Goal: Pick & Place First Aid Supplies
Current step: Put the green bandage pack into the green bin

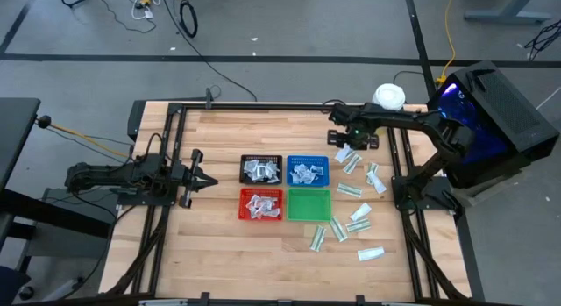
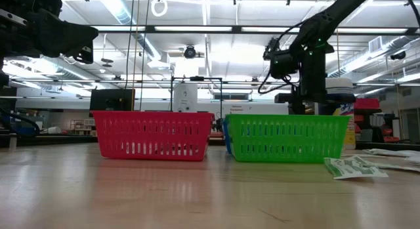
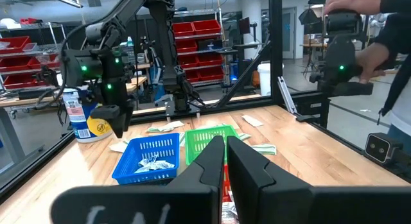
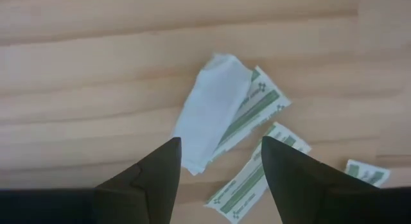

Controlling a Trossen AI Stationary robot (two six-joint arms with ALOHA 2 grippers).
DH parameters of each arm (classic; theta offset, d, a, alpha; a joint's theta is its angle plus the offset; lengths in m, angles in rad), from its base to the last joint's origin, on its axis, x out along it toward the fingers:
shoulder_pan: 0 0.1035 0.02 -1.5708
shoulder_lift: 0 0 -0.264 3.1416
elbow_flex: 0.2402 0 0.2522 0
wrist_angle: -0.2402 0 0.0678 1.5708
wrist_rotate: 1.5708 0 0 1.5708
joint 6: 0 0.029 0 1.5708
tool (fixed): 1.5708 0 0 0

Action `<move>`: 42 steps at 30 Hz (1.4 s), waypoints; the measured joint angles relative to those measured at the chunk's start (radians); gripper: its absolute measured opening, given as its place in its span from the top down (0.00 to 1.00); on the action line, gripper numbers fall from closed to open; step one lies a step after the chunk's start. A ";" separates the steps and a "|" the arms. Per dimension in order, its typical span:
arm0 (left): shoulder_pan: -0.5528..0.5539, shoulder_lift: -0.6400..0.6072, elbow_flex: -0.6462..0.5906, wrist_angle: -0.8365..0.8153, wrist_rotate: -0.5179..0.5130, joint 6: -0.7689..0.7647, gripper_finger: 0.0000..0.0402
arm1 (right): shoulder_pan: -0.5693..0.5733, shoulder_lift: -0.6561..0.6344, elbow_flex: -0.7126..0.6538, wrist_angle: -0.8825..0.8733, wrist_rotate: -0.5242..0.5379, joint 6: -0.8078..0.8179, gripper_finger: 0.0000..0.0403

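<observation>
The wooden worktop [image 1: 219, 236] sits inside a black frame on a grey workshop floor; shelving with red bins shows in the room beyond.

Left side: the left gripper [image 1: 200, 177] is parked well above the worktop just left of the tray cluster, jaws closed and empty. This arm is waiting.

Centre: four mesh trays stand in a block. The black tray [image 1: 261, 169], blue tray [image 1: 307, 170] and red tray [image 1: 260, 204] each hold small squarish packets. The green tray [image 1: 308, 203] appears empty.

Right side: the narrow white-and-green packets [image 1: 349, 190] are scattered loose on the worktop right of the trays, from near the far edge down toward the near edge. A white jar [image 1: 389, 96] stands at the far right corner.

The right gripper [image 1: 354, 139] hovers above the far end of this scatter, jaws open and holding nothing. In the right wrist view, a white packet [image 4: 212, 112] lying partly over a green-striped packet [image 4: 253, 108] shows between and beyond the fingertips [image 4: 168, 161].

Step in hand, as judged: approach for a pick, before contact.

Next move calls for:
1. Descend straight down with the jaws straddling one packet only.
2. Resolve the overlap; closing on both packets at once is the likely fault.
3. Grip a thin flat item lying flush on wood, so the fingertips must reach the surface.
4. Carry it to a tray, probably the green one.
</observation>
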 joint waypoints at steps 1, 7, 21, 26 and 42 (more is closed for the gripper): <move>0.000 0.000 0.000 0.000 0.000 0.000 0.94 | -0.001 0.000 -0.010 0.009 -0.008 0.012 0.46; 0.000 0.000 0.000 0.000 0.000 0.000 0.94 | -0.001 0.000 -0.026 0.080 -0.009 0.075 0.46; 0.000 0.000 0.000 0.000 0.000 0.000 0.94 | -0.001 0.031 -0.026 0.121 0.003 0.101 0.46; 0.000 0.000 0.000 0.000 0.000 0.000 0.94 | -0.001 0.033 -0.026 0.119 0.007 0.109 0.46; 0.000 0.000 0.000 0.000 0.000 0.000 0.94 | -0.013 0.033 -0.075 0.115 0.008 0.153 0.46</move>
